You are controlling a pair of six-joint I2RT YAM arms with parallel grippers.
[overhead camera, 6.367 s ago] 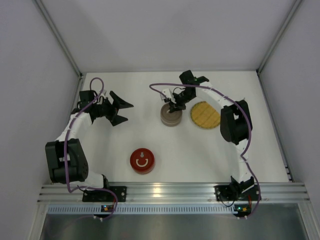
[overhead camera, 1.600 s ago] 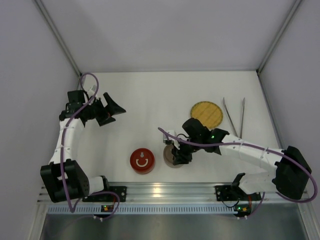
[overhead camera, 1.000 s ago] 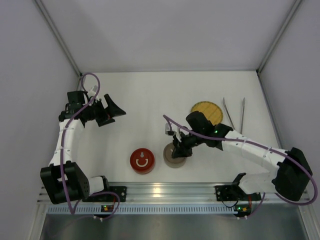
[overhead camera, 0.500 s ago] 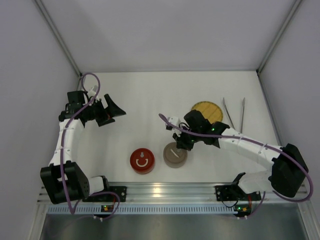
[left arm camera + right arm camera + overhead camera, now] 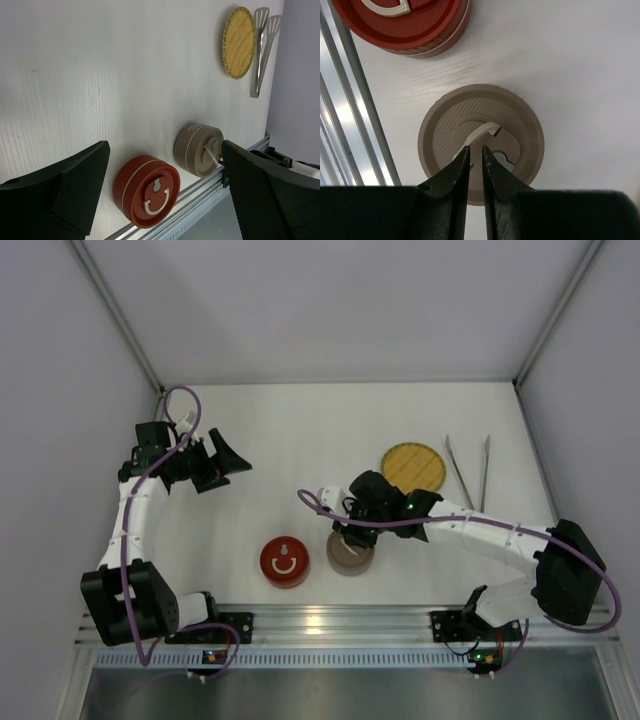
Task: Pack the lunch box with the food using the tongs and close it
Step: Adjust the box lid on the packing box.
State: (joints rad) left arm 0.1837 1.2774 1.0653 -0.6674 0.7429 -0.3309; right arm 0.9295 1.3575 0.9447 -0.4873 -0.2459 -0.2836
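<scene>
Right wrist view: the right gripper [image 5: 475, 155] is seen with fingers nearly pressed together, only a thin slit between the tips, hanging directly above the lid of the beige lunch box [image 5: 481, 162]. The tips sit just beside the raised pale lid handle [image 5: 482, 131]; whether anything is pinched cannot be told, though no grip on the handle is evident. The narrow finger setting is judged suited to catching that slim handle.

The beige box is lidded and stands on the table [image 5: 300, 430] near the front rail [image 5: 350, 110]. Just beyond the fingertips, toward the rail side, the red lunch box [image 5: 405, 22] is seen, also lidded.

In the top external view the yellow waffle [image 5: 412, 468] lies bare on the table, well apart from the right fingers, with the tongs [image 5: 468, 470] just beside it, unheld. The food is therefore outside either box.

The left gripper [image 5: 165, 190] is held well apart from everything, fingers spread wide, nothing between them; from its wrist view both boxes are framed between the fingers, so it is judged to be parked.
</scene>
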